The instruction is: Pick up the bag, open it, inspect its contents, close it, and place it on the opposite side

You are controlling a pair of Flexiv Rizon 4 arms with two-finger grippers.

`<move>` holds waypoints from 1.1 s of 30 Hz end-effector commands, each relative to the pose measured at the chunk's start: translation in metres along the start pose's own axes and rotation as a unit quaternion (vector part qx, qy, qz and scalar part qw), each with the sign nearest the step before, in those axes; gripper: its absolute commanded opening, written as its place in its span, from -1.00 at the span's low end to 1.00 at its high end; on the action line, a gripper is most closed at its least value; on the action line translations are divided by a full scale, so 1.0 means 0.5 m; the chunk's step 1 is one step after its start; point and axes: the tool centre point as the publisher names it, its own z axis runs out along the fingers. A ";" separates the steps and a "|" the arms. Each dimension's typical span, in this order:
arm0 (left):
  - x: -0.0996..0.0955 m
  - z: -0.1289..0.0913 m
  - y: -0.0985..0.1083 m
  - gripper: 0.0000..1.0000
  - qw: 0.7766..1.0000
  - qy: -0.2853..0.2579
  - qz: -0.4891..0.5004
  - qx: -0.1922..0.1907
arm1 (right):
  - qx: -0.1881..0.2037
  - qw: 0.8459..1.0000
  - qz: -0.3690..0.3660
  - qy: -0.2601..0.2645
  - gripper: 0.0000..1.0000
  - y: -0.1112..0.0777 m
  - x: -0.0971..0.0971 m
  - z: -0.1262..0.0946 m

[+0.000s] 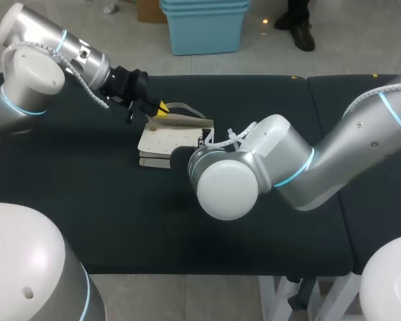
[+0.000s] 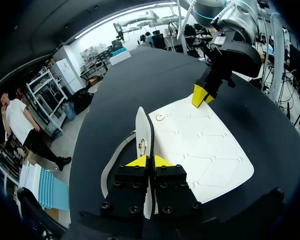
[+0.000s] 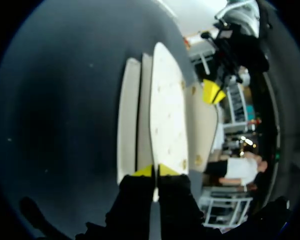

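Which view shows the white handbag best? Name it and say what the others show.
The left wrist view: the white handbag lies spread ahead of the left arm's fingers, quilting and strap plain. The head view shows it small, partly behind the right arm. The right wrist view shows it nearly edge-on, between the right arm's fingers.

The white quilted leather-like bag (image 2: 200, 145) is seen to be smooth and faintly glossy, stitched in diamonds and fitted with a shiny gold metal ring (image 2: 160, 117). The dark counter (image 1: 87, 200) is covered in a matt skin. The left pincer (image 2: 150, 161) and right pincer (image 3: 155, 171) are built of matt black parts, tipped in smooth yellow.
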 end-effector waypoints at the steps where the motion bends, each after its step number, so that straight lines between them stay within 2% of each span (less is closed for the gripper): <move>1: 0.002 0.002 0.000 -1.00 1.000 0.008 0.003 0.001 | -0.002 1.000 0.000 -0.003 -1.00 -0.003 0.005 0.000; 3: 0.009 0.004 -0.003 -0.33 1.000 0.007 0.009 -0.003 | -0.002 1.000 0.000 -0.003 -1.00 -0.003 0.005 0.000; 5: 0.018 0.006 -0.005 -0.03 1.000 0.004 0.013 -0.019 | -0.002 1.000 0.000 -0.003 -1.00 -0.003 0.005 0.000; 6: 0.022 0.007 -0.006 0.28 1.000 0.001 0.015 -0.026 | -0.002 1.000 0.000 -0.003 -1.00 -0.003 0.005 0.000; 8: 0.030 0.010 -0.006 0.58 0.999 -0.006 0.016 -0.037 | -0.002 1.000 0.000 -0.003 -1.00 -0.003 0.005 0.000; 10: 0.033 0.014 -0.004 0.65 0.999 -0.012 0.016 -0.049 | -0.002 1.000 0.000 -0.003 -1.00 -0.003 0.005 0.000; 15: 0.023 0.028 0.009 0.55 0.998 -0.014 0.008 -0.062 | -0.002 1.000 0.000 -0.003 -1.00 -0.003 0.005 0.000; 18: 0.010 0.037 0.026 0.25 0.998 -0.011 0.000 -0.066 | -0.002 1.000 0.000 -0.003 -1.00 -0.003 0.005 0.000; 20: 0.004 0.040 0.034 0.21 0.998 -0.009 -0.006 -0.062 | -0.002 1.000 0.000 -0.003 -1.00 -0.003 0.005 0.000; 22: -0.003 0.042 0.040 -0.01 0.998 -0.010 -0.010 -0.060 | -0.002 1.000 0.000 -0.003 -1.00 -0.003 0.005 0.000; 33: -0.030 0.064 0.065 0.00 0.999 0.007 -0.034 -0.035 | -0.002 1.000 0.000 -0.003 -1.00 -0.003 0.005 0.000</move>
